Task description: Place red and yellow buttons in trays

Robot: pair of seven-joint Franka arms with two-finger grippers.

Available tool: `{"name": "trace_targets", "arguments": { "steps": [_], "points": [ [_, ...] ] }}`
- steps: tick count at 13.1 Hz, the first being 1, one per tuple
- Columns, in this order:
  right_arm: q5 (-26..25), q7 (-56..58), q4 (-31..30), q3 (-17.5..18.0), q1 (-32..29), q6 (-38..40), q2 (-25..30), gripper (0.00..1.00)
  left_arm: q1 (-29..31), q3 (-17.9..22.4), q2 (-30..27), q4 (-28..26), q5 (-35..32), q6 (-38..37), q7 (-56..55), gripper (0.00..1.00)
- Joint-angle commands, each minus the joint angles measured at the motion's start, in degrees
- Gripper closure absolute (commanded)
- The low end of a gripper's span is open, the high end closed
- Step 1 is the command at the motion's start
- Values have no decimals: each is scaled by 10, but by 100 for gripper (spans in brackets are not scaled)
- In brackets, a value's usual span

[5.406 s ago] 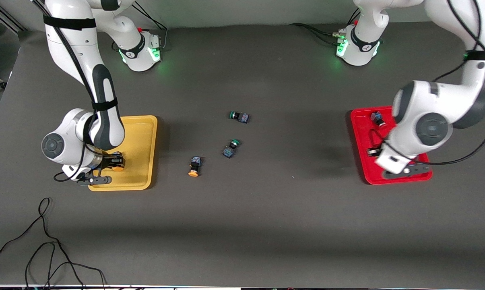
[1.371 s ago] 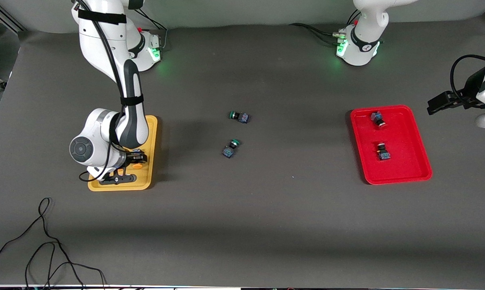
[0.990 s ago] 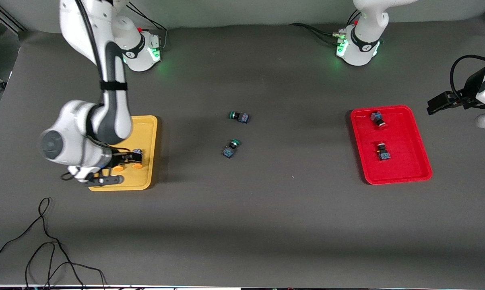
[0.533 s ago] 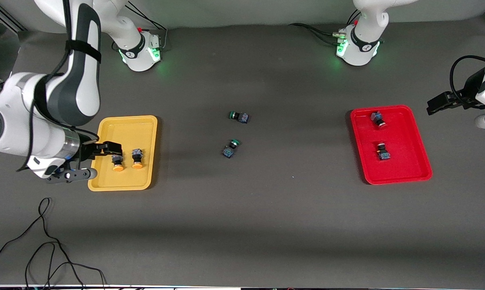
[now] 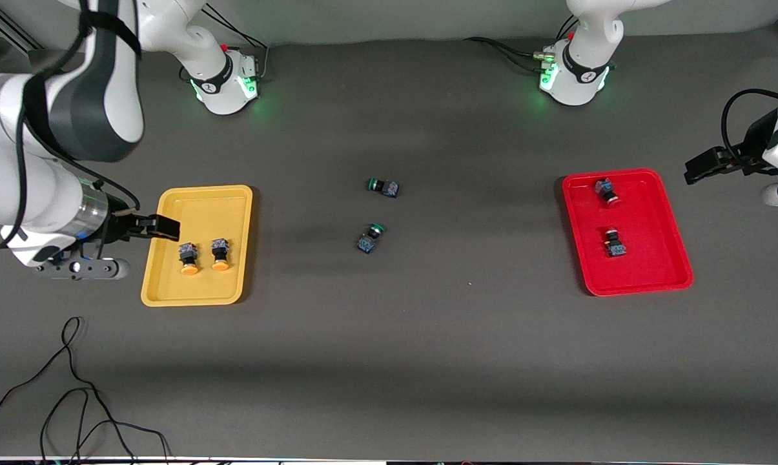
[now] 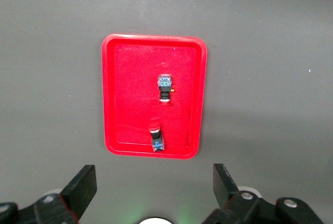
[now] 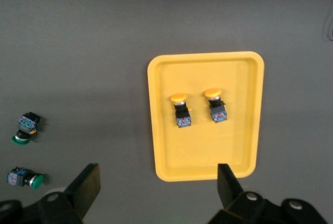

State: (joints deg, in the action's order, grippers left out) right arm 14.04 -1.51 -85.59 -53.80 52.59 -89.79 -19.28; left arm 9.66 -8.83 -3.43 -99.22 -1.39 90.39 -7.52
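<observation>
2 yellow buttons (image 5: pixel 204 256) in yellow tray (image 5: pixel 169 290); 2 red buttons (image 5: pixel 611 219) in red tray (image 5: pixel 647 287)

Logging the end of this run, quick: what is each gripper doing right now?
Left gripper: open, holding nothing, up beside the red tray.
Right gripper: open, holding nothing, over the yellow tray edge.

On the dark grey table (image 5: pixel 389 361), the yellow tray (image 5: pixel 169 287) holds two buttons with orange-yellow caps (image 5: pixel 189 269) (image 5: pixel 220 265) and black-blue bodies. The red tray (image 5: pixel 660 271) holds two red-capped buttons (image 5: pixel 607 192) (image 5: pixel 614 244) with the same dark bodies. Between the trays lie two green-capped switches (image 5: pixel 383 187) (image 5: pixel 370 237). The arms are white with dark grey joints; the right gripper (image 5: pixel 159 226) and left gripper (image 5: pixel 702 169) are black. The bases glow green.
</observation>
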Motion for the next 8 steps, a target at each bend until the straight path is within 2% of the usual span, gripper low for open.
{"name": "trace_targets", "arguments": {
  "steps": [1,2,6,8],
  "points": [
    [-59,-32,-16,122,-103,2,78,0,1,0,-3,-1,4,-11,11,0],
    [-71,-32,-22,168,-151,2,94,0,2,0,-3,-1,4,-12,11,0],
    [-116,-32,-57,393,-383,1,158,0,2,0,-3,-1,4,-12,11,0],
    [-119,-32,-80,477,-477,-6,187,0,2,0,-3,-1,4,-13,11,0]
  ]
}}
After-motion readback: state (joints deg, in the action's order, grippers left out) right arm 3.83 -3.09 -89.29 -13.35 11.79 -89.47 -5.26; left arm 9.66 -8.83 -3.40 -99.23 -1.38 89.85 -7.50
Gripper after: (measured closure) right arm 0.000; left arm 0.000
